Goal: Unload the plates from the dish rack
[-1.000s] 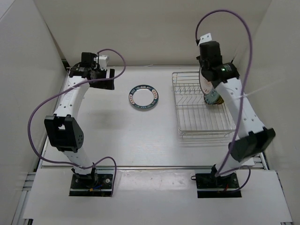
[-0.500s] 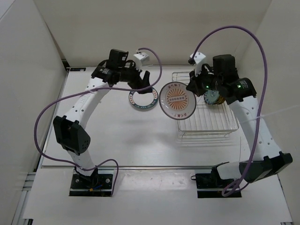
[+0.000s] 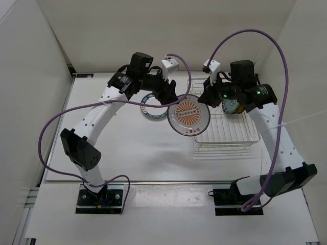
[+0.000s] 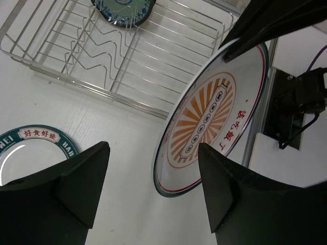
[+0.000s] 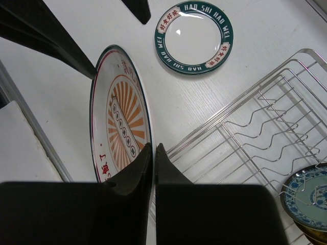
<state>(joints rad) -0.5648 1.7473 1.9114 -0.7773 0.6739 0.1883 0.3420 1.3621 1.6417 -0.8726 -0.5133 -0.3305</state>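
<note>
My right gripper (image 3: 205, 100) is shut on the rim of the orange-centred white plate (image 3: 189, 115) and holds it tilted in the air over the rack's left edge. In the right wrist view the jaws (image 5: 154, 151) pinch that plate (image 5: 120, 120). My left gripper (image 3: 172, 97) is open, just left of the plate, its fingers apart on either side of the plate's lower edge (image 4: 207, 125) without touching. The chrome dish rack (image 3: 225, 133) holds a teal plate (image 5: 308, 193) at its far right. A white plate with dark rim (image 3: 151, 108) lies flat on the table.
The white table is walled at the back and both sides. The dark-rimmed plate (image 4: 30, 148) lies left of the rack's corner (image 4: 102, 64). The rack's near slots (image 5: 250, 122) are bare wire. Purple cables arch above both arms.
My right gripper has lifted the orange-centred plate out of the rack and carried it left. My left arm has swung right from the back-left corner until its open fingers are at the plate.
</note>
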